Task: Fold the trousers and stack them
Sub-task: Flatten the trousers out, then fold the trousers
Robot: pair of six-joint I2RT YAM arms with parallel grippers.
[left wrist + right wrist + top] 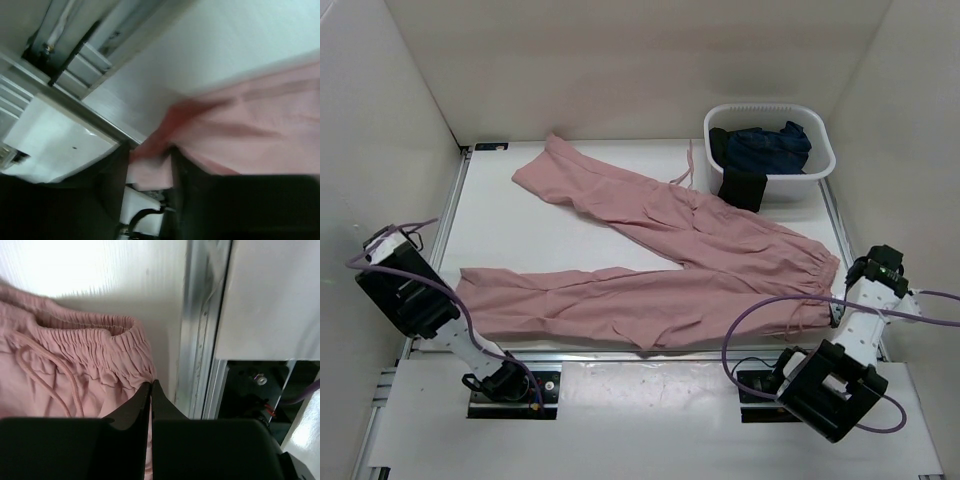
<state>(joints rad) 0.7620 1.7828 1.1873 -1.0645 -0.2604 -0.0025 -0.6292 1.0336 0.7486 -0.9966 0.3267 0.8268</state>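
The dusty-pink trousers (720,250) lie spread flat on the white table. The gathered waist is at the right, one leg runs to the far left and the other runs left along the near edge. My right gripper (840,298) is at the waist's near right corner. In the right wrist view it (151,385) is shut on the elastic waistband (95,347), beside the drawstring (60,385). My left gripper (452,300) is at the near leg's hem. In the blurred left wrist view it (150,167) is opening at a fold of the pink leg (240,135).
A white basket (820,172) stands at the back right with a dark blue garment (770,145) inside and a black cloth (745,188) hanging over its front. Metal rails (197,340) edge the table. White walls enclose three sides.
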